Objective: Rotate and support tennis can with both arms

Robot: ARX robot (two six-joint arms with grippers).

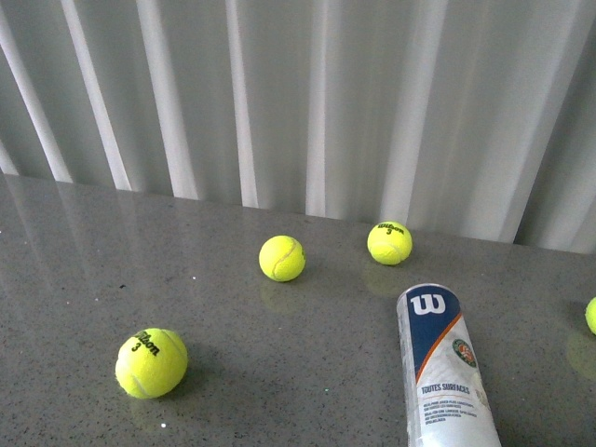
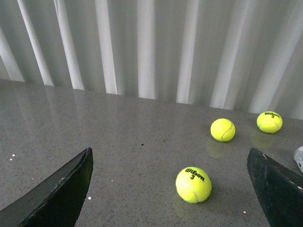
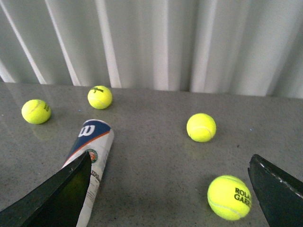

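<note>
The tennis can (image 1: 442, 368) lies on its side on the grey table, blue Wilson end pointing away from me, at the front right of the front view. It also shows in the right wrist view (image 3: 92, 161), partly behind one finger (image 3: 57, 198). Only its edge (image 2: 299, 158) shows in the left wrist view. My right gripper (image 3: 170, 196) is open, above the table, with the can beside one finger and a ball near the other. My left gripper (image 2: 173, 194) is open with a ball between its fingers' line. Neither arm shows in the front view.
Several yellow tennis balls lie loose: one front left (image 1: 151, 363), two mid-table (image 1: 281, 258) (image 1: 389, 242), one at the right edge (image 1: 590, 315). In the right wrist view a ball (image 3: 229, 197) lies near the gripper. A white pleated curtain (image 1: 298, 93) backs the table.
</note>
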